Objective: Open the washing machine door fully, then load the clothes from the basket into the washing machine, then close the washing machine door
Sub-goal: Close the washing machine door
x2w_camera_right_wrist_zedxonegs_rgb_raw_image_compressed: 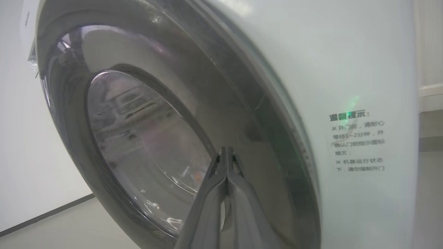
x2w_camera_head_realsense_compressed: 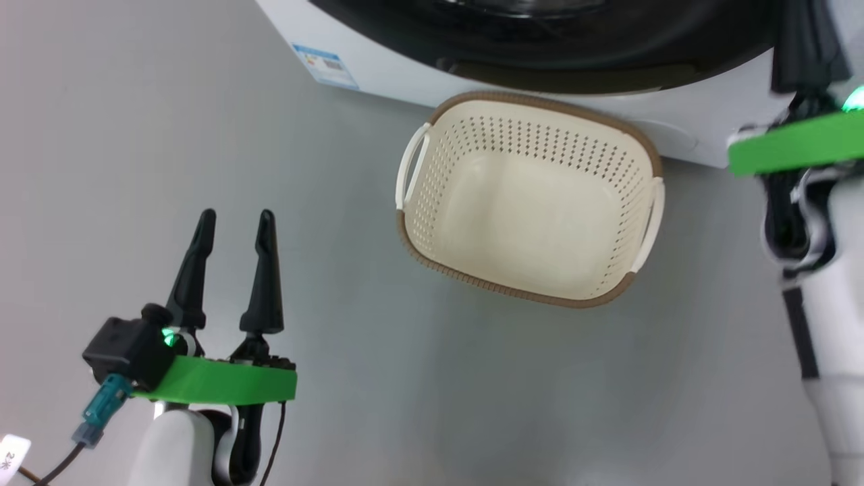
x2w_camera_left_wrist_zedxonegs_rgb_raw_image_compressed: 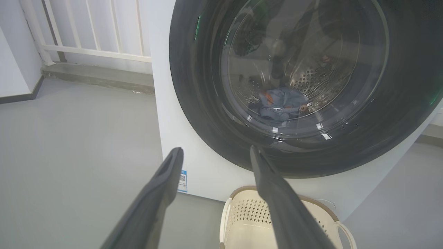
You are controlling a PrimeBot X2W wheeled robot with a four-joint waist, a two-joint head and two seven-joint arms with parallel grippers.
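Pinched shut at the glossy washing machine door (x2w_camera_right_wrist_zedxonegs_rgb_raw_image_compressed: 225, 103), the right gripper (x2w_camera_right_wrist_zedxonegs_rgb_raw_image_compressed: 226, 150) may skid off and leave it unlatched; the left gripper (x2w_camera_head_realsense_compressed: 236, 219) hangs spread, empty.

Gloss, glass and plastic over a matt floor

The washing machine door (x2w_camera_left_wrist_zedxonegs_rgb_raw_image_compressed: 301, 76) has a glossy black rim around clear, reflective glass. Behind it the drum (x2w_camera_left_wrist_zedxonegs_rgb_raw_image_compressed: 313, 81) shows perforated, shiny steel, and the clothes (x2w_camera_left_wrist_zedxonegs_rgb_raw_image_compressed: 282, 107) are soft blue cloth. The washing machine (x2w_camera_left_wrist_zedxonegs_rgb_raw_image_compressed: 166, 131) has a smooth white front with a faint sheen. The basket (x2w_camera_head_realsense_compressed: 526, 145) is cream plastic with matt perforated walls, its brown rim moulded to look woven. The floor (x2w_camera_head_realsense_compressed: 202, 135) is smooth, matt grey. The left gripper (x2w_camera_head_realsense_compressed: 236, 216) has dull dark jaws, plastic or rubber, above a smooth green band (x2w_camera_head_realsense_compressed: 223, 385).
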